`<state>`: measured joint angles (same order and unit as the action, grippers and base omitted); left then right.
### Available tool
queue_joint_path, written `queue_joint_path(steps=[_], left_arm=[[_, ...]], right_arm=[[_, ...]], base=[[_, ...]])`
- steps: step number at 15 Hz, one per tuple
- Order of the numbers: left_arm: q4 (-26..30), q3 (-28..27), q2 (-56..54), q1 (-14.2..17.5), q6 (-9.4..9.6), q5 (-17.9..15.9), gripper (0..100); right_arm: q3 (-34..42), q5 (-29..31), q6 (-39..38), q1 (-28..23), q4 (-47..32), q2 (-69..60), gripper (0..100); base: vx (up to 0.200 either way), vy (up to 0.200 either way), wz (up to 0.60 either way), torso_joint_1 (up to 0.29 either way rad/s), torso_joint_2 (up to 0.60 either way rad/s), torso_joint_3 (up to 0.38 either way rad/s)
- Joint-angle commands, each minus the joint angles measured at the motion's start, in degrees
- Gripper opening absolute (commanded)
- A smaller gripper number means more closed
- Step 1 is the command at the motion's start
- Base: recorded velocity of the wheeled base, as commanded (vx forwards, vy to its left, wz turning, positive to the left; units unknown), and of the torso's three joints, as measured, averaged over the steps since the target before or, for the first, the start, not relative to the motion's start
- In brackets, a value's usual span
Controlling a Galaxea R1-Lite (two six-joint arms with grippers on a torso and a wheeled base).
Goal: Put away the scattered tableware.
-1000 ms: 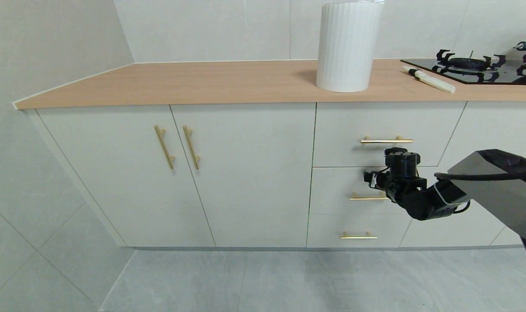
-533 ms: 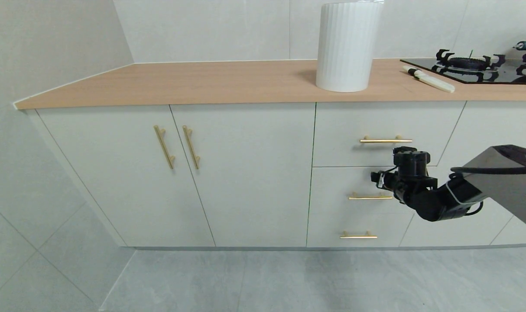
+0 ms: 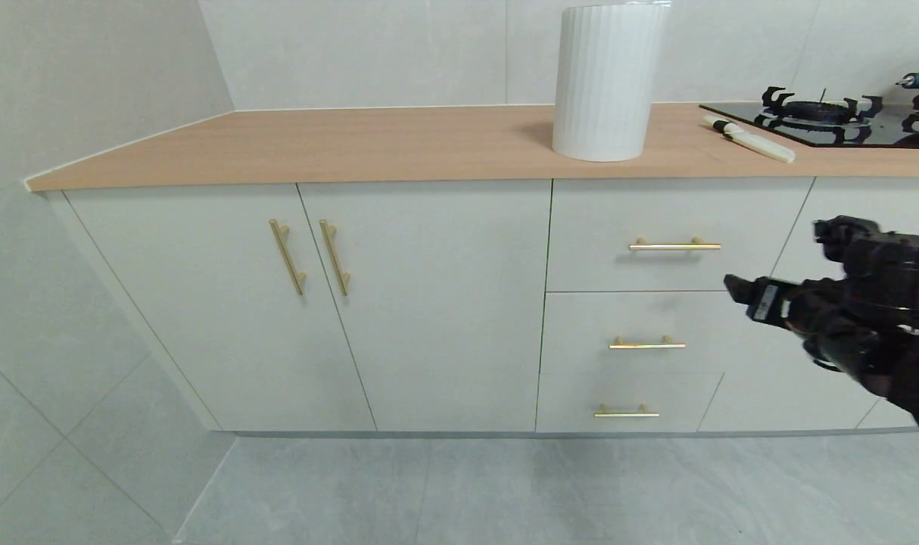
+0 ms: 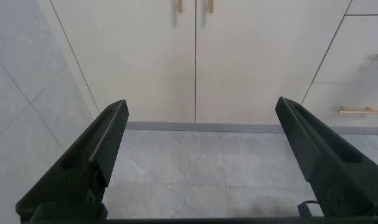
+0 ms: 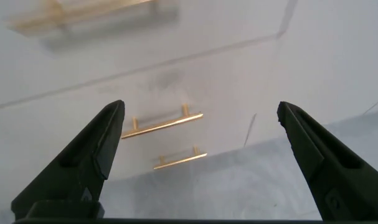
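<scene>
A cream-coloured knife lies on the wooden countertop, just in front of the black gas hob. My right gripper hovers in front of the drawer stack, level with the seam between the top and middle drawers and to the right of their handles. In the right wrist view the right gripper is open and holds nothing, facing the middle drawer handle. My left gripper is open too and holds nothing, low over the grey floor before the cabinet doors.
A tall white ribbed container stands on the counter above the drawers. Three drawers have gold handles: top, middle and bottom. Two cabinet doors with upright gold handles are at the left. A tiled wall closes off the left side.
My right arm has swung to the right and slightly up, away from the middle drawer handle. Drawers stay shut and nothing on the counter has moved.
</scene>
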<state>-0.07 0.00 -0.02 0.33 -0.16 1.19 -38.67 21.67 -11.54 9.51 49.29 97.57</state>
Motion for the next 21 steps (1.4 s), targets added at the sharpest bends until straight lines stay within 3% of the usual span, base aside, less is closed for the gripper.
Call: queue_joint_path(steps=[1,3,5,8,10,14,18,21], left_arm=[[0.0,0.0,0.0,0.0,-0.02,0.0,100],[0.0,0.0,0.0,0.0,-0.02,0.0,100],[0.0,0.0,0.0,0.0,-0.02,0.0,100],[0.0,0.0,0.0,0.0,-0.02,0.0,100],[0.0,0.0,0.0,0.0,-0.02,0.0,100],[0.0,0.0,0.0,0.0,-0.02,0.0,100],[0.0,0.0,0.0,0.0,-0.02,0.0,100],[0.0,0.0,0.0,0.0,-0.02,0.0,100]], right_arm=[[13.6,1.1,5.7,-0.6,0.4,-30.8,100],[16.3,1.6,11.9,-1.9,-8.1,-47.0,100],[16.4,2.6,14.1,-2.0,-22.3,-63.4,100],[12.5,6.3,18.9,-2.1,-45.7,-82.5,100],[8.8,7.0,20.0,-5.6,-54.0,-88.8,100],[13.1,3.8,19.9,-9.2,-55.9,-97.4,100],[25.3,-12.2,8.6,-9.3,-52.2,-97.6,100],[36.4,-22.3,7.7,-9.3,-44.5,-97.6,100]], base=[[0.0,0.0,0.0,0.0,0.0,0.0],[0.0,0.0,0.0,0.0,0.0,0.0],[0.0,0.0,0.0,0.0,0.0,0.0],[0.0,0.0,0.0,0.0,0.0,0.0],[0.0,0.0,0.0,0.0,0.0,0.0],[0.0,0.0,0.0,0.0,0.0,0.0],[0.0,0.0,0.0,0.0,0.0,0.0],[0.0,0.0,0.0,0.0,0.0,0.0]])
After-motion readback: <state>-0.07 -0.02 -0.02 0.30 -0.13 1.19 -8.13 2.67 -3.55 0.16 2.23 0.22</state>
